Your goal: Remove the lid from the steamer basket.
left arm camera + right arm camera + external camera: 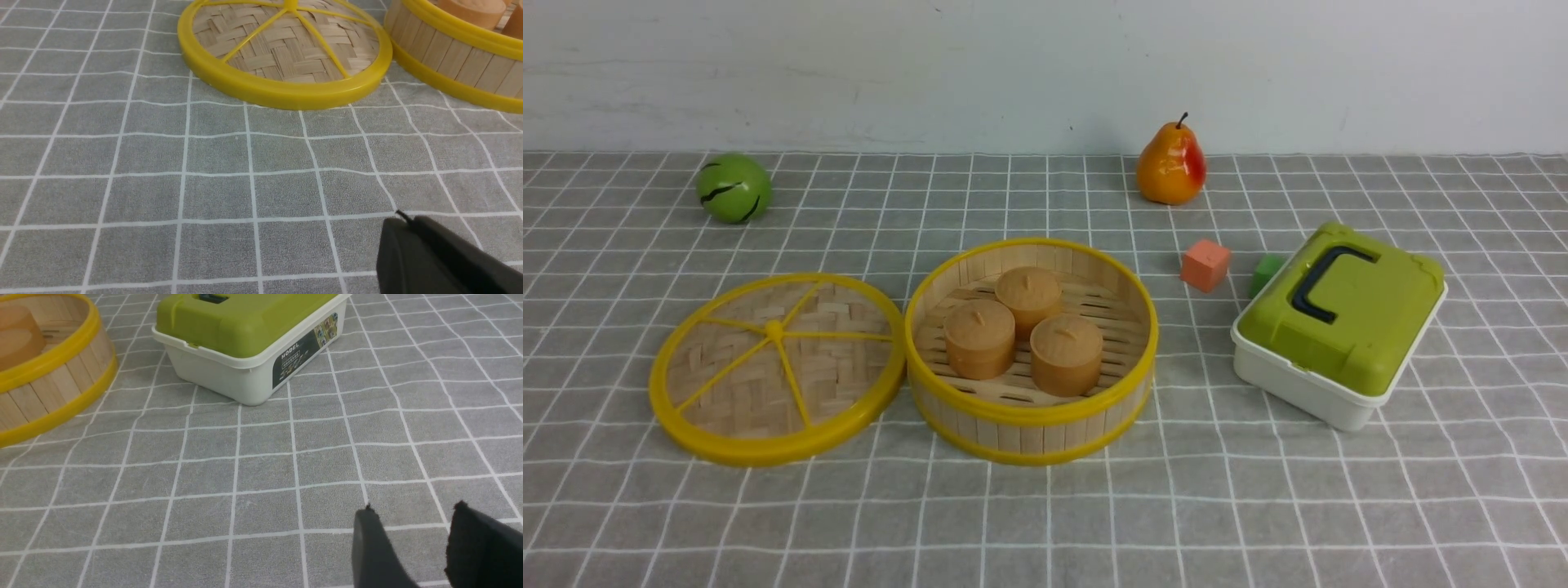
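I read one word, "MODEL", on the dark label on the side of the white box [245, 371]; the smaller lines under it and the little pictures beside it are too fine to make out. My right wrist view cuts off the far end of that box's green lid [241, 322] and shows only a sliver of its dark handle [210, 298].

The steamer basket [1031, 425] is my landmark, sitting open on the grey checked counter [1258, 506]. The lid [778, 369] lies flat on the cloth at the basket's left, rims touching or very nearly so. Inside the basket stand three tan bun-shaped pieces [1029, 331], close together. My left wrist view crops the lid's far edge and shows just a slice of the basket wall [449, 57].

Right of the basket sits the white box, angled. Between them and a little farther back are an orange cube [1205, 265] and a green cube [1264, 273], the green one partly hidden behind the box. Farther back right stands a pear [1171, 165]; far back left, a green ball [734, 188].

My right fingers [412, 535] are spread apart, holding nothing, over bare cloth near the box. Of my left fingers [429, 257] I see only one dark tip at the frame's corner, but they're together. Neither arm shows in the front view.
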Action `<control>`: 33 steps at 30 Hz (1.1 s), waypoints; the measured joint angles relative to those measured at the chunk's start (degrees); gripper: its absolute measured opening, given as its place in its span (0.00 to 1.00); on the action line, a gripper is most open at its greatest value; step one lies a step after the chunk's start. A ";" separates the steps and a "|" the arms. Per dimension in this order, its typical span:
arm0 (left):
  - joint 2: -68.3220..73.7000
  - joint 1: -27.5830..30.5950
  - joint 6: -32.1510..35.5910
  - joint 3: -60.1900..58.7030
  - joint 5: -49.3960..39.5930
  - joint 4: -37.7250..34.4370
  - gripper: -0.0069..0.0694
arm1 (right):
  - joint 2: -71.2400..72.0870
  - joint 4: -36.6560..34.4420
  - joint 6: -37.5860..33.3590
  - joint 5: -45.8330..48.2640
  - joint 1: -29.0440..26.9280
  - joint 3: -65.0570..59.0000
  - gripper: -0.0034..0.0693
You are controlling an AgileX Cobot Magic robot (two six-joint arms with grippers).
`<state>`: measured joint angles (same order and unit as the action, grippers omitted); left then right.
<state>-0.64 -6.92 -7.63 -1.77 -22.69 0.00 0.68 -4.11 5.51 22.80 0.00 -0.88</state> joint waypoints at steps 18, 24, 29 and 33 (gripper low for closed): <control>0.00 0.00 0.00 0.00 0.00 0.00 0.10 | 0.00 0.00 0.00 0.00 0.00 0.00 0.38; 0.00 0.00 0.00 0.00 0.00 0.00 0.11 | 0.00 0.00 0.00 0.00 0.00 0.00 0.38; 0.00 0.00 0.00 0.00 0.00 0.00 0.12 | 0.00 0.00 0.00 0.00 0.00 0.00 0.38; 0.00 0.00 0.00 0.00 0.00 0.00 0.12 | 0.00 0.00 0.00 0.00 0.00 0.00 0.38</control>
<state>-0.64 -6.92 -7.63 -1.77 -22.69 0.00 0.68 -4.11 5.51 22.80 0.00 -0.88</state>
